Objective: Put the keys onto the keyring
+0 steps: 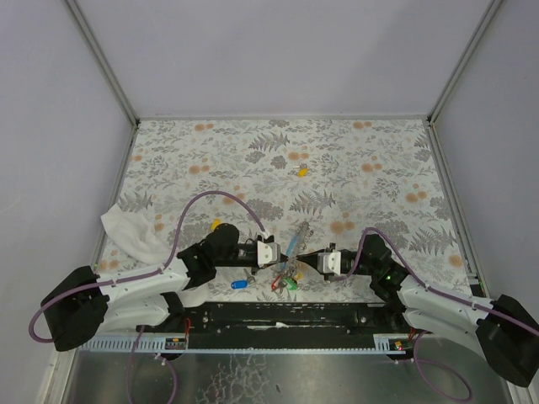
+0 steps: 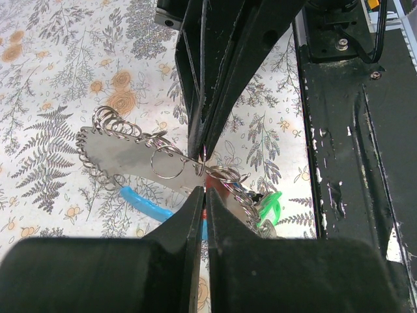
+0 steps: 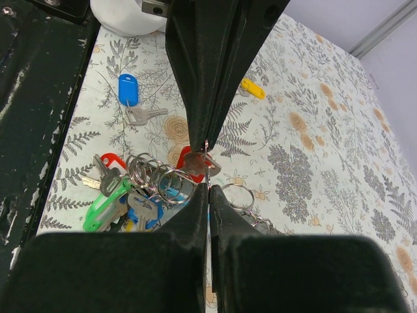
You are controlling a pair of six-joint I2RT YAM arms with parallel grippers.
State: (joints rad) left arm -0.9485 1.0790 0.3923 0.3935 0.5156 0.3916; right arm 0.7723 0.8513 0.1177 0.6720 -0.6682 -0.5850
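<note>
Keyring (image 1: 286, 271) is found near the front edge of the flowered table (image 1: 379, 151), between the two grippers, which are pointed at each other tip to tip. Left gripper (image 1: 271, 252) is seen with its fingers pressed together, closed on the keyring where a red key (image 3: 191, 160) sits against the metal ring; whether the grip falls on the key head or on the ring wire cannot be told. Right gripper (image 1: 318, 262) is likewise clamped, its fingers together on a thin loop of the ring, just beside the left gripper's tip. A cluster of keys is carried on the ring, lying on the table below the fingers: a green key (image 3: 104, 199) and a blue-headed one are made out in the right wrist view. A flat grey strip edged with small metal rings is stretched away from the ring toward the middle of the table, with its blue end piece (image 2: 146, 205) lying close to the ring. Three keys are noted off the ring: a loose blue key (image 1: 240, 284) near the left gripper, a yellow key (image 1: 216, 224) beside the left arm, and another yellow key (image 1: 301, 171) well apart, farther back. A white cloth (image 1: 135, 231) is lying crumpled at the left edge.
</note>
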